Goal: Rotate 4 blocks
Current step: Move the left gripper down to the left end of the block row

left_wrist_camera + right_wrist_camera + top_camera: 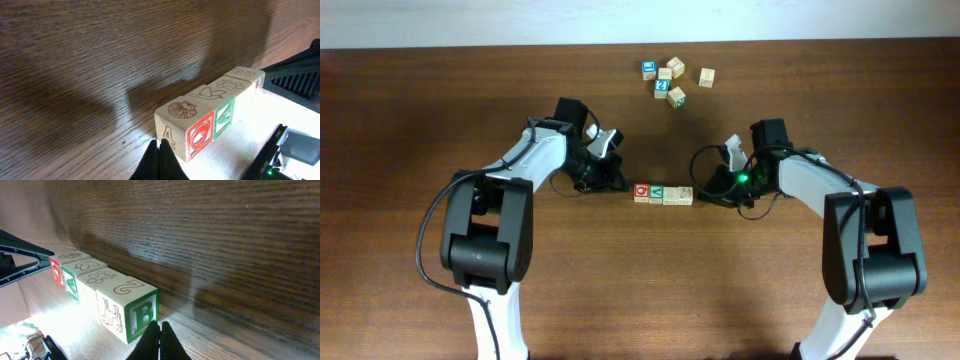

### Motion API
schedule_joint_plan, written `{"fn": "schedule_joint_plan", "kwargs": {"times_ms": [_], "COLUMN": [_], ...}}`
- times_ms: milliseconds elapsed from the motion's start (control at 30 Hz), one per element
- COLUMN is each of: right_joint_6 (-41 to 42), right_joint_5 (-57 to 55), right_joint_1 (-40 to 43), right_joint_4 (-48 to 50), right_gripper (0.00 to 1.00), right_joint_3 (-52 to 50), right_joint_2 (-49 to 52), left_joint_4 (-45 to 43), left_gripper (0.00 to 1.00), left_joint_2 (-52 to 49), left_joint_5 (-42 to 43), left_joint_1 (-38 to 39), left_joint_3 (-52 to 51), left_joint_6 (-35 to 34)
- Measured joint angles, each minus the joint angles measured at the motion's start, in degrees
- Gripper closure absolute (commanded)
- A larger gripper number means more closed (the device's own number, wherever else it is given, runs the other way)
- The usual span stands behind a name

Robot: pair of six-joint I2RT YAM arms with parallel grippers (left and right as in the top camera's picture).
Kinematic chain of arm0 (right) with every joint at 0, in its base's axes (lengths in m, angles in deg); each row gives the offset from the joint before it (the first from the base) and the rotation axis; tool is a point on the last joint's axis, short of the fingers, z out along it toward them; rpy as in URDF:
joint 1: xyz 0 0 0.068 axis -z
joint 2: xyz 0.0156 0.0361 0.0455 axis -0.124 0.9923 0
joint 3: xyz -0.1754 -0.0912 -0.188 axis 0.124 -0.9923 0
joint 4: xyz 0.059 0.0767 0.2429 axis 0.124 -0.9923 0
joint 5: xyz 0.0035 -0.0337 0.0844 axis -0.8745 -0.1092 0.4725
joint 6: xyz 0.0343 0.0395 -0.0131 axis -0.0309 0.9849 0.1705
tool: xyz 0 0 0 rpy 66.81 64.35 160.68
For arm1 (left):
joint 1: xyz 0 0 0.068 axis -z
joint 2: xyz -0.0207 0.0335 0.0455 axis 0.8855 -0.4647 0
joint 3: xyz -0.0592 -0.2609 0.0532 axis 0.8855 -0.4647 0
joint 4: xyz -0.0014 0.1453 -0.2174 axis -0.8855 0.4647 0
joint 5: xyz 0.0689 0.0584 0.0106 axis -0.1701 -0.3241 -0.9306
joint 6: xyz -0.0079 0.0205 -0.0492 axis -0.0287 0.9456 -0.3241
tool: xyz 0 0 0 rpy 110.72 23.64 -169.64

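Four light-wood blocks (663, 194) stand touching in a short row at the table's middle. The left end block (183, 128) has a shell on one side, a letter A on its end and a red face. Beside it is a green-faced block (214, 106). The right end block (128, 311) shows a 2 on one side, a rabbit and a green B. My left gripper (620, 185) is shut and empty, its tips (160, 146) right at the A end. At the B end, just as close, my right gripper (703, 190) is also shut, empty tips (159, 327) together.
Several loose cubes (672, 80), some blue-faced, lie scattered near the table's far edge behind the row. Both arms reach in from the front corners, their wrists flanking the row. The opposite gripper's dark body (295, 75) shows past the row.
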Motion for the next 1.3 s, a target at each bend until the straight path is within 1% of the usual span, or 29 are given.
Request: {"fn": "schedule_joint_plan", "kwargs": {"times_ms": [133, 233, 467, 833, 1300], "right_joint_6": [0.0, 0.0, 0.0, 0.0, 1.0], "right_joint_5": [0.0, 0.0, 0.0, 0.0, 0.0], "right_joint_1": [-0.1, -0.1, -0.1, -0.1, -0.1], "right_joint_4": [0.0, 0.2, 0.2, 0.2, -0.7], "right_gripper": [0.96, 0.96, 0.95, 0.95, 0.95], "right_joint_3": [0.0, 0.0, 0.0, 0.0, 0.0], "right_joint_2": [0.0, 0.0, 0.0, 0.0, 0.0], "left_joint_4": [0.2, 0.2, -0.2, -1.7, -1.7], "left_gripper": [1.0, 1.0, 1.0, 1.0, 1.0], "left_joint_2": [0.0, 0.0, 0.0, 0.0, 0.0], "left_joint_5": [0.5, -0.4, -2.8, -2.2, -1.4], "left_joint_1": [0.0, 0.5, 3.7, 3.6, 3.6], "left_joint_3": [0.0, 0.0, 0.0, 0.0, 0.0], "left_joint_6": [-0.2, -1.7, -3.4, -6.2, -7.5]}}
